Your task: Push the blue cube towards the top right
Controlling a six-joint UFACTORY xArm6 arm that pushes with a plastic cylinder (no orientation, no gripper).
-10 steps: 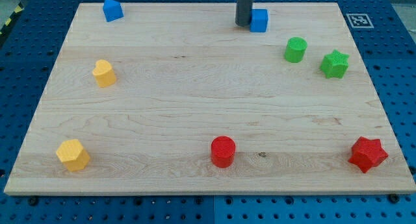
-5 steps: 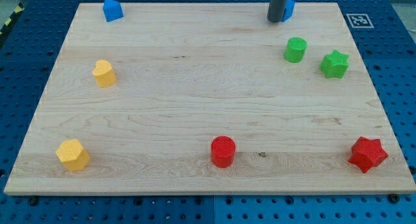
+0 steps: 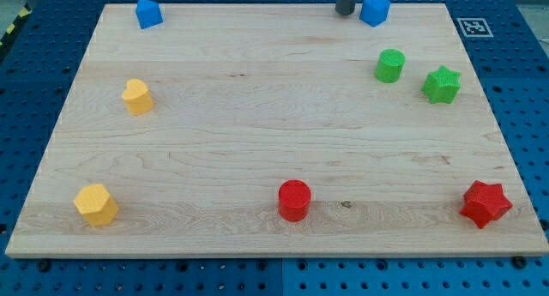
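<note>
The blue cube (image 3: 374, 9) sits on the wooden board (image 3: 257, 133) near its top edge, right of centre. My tip (image 3: 345, 13) is at the view's top, just left of the cube, with a small gap between them. The rod runs up out of the view.
A second blue block (image 3: 148, 13) lies at the top left. A green cylinder (image 3: 389, 65) and a green star (image 3: 442, 84) lie below the cube. A yellow heart (image 3: 137, 96), a yellow hexagon (image 3: 96, 204), a red cylinder (image 3: 294, 200) and a red star (image 3: 485, 203) lie lower down.
The blue cube has slid right and up along the top edge. My tip pushed it right, then drew back to the left and up, off the cube.
</note>
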